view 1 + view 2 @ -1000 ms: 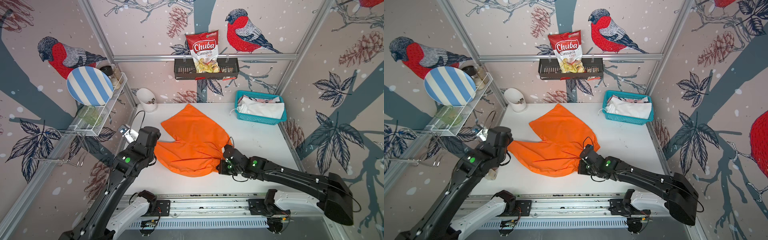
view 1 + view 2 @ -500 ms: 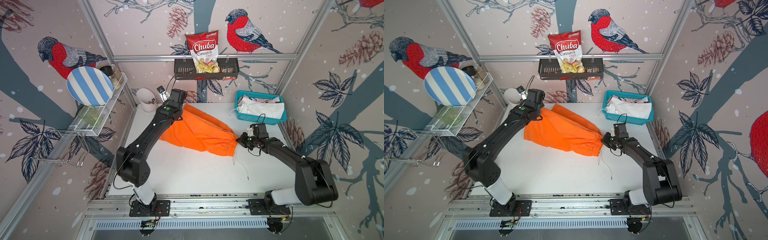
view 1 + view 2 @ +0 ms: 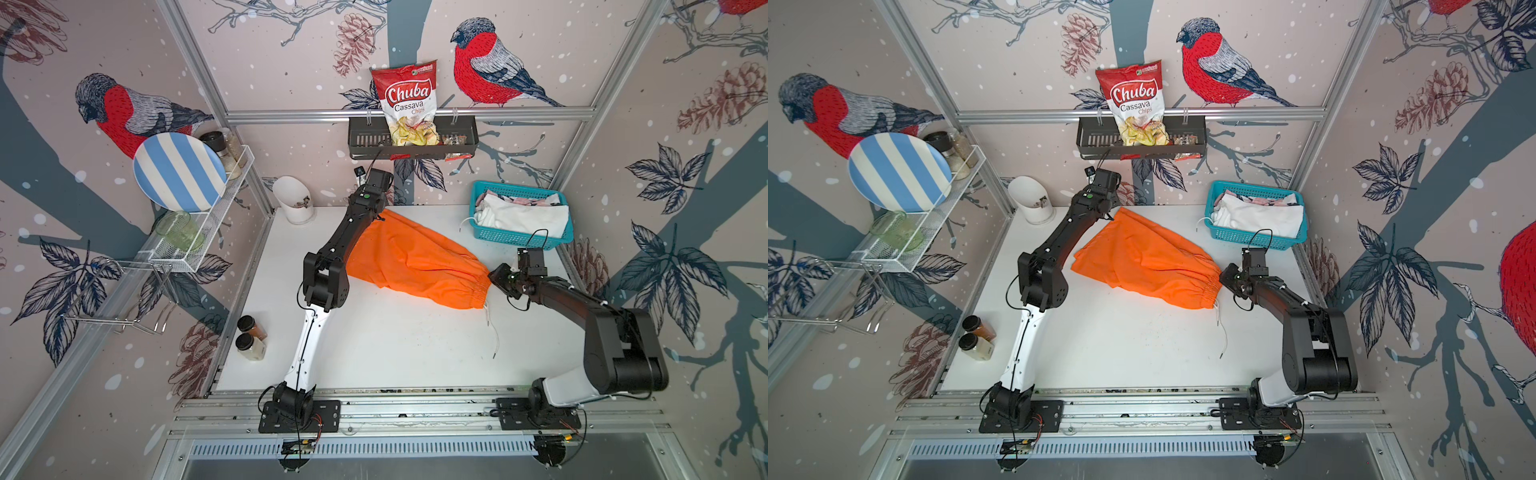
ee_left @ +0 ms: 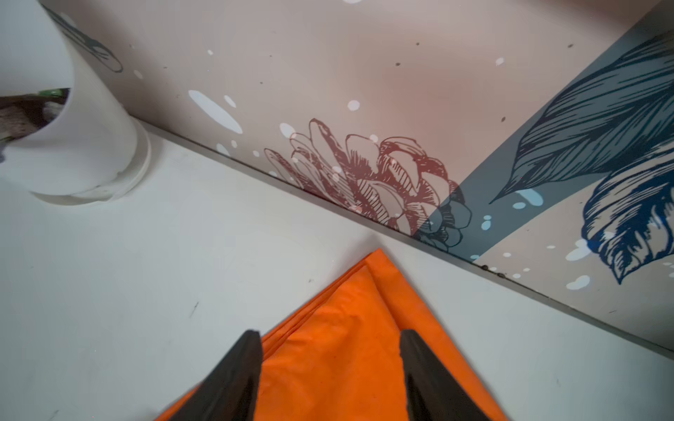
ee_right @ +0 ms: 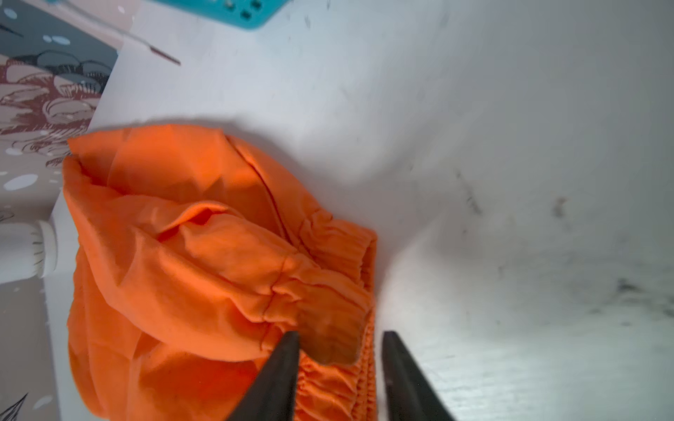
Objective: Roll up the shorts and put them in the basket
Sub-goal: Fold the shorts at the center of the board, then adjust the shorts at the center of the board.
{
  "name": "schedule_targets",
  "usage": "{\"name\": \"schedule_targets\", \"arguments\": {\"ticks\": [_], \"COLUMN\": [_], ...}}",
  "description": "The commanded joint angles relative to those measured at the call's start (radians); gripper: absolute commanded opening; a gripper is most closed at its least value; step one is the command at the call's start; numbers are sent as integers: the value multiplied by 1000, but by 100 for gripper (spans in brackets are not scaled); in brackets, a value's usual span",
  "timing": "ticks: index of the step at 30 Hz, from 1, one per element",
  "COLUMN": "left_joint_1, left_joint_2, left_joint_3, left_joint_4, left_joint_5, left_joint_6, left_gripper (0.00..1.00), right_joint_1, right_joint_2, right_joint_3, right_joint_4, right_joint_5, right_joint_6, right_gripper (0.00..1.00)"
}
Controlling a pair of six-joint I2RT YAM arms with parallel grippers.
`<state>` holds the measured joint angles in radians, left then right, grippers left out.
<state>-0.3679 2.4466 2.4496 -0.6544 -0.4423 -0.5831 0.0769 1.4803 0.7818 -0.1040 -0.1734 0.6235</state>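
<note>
While upright in rack, Chuba Cassava Chips bag

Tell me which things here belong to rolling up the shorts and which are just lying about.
Job: orange shorts; white shorts and pink printed shorts in the teal basket.
Lying about: chips bag; striped plate; white cup; spice jars.

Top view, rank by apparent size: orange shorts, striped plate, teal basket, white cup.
1. orange shorts
2-3. teal basket and striped plate: look alike; the plate seems nearer the camera, so unranked
4. white cup
</note>
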Motion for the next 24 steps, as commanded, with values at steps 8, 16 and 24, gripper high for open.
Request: {"name": "schedule_targets", "arguments": {"ticks": [8,16,24], "left_joint_1": [-33,-32,-32], "left_joint_2": [-404,-379,-380], "left_joint_3": [-597,-875,-1056], "left_joint_4": [111,226,318], "left_joint_5": [242,429,563], "left_joint_6": [-11,-11,23], "left_gripper": [64,58,52], "right_joint_1": [239,268,292], "right_joint_2": [26,224,252], "right_joint_3": [176,202,133], "right_joint_4": [-159,-145,-138], "right_joint_5": [28,9,9], "right_joint_6": [-152,-147,-139], "right_gripper": [58,51,49]}}
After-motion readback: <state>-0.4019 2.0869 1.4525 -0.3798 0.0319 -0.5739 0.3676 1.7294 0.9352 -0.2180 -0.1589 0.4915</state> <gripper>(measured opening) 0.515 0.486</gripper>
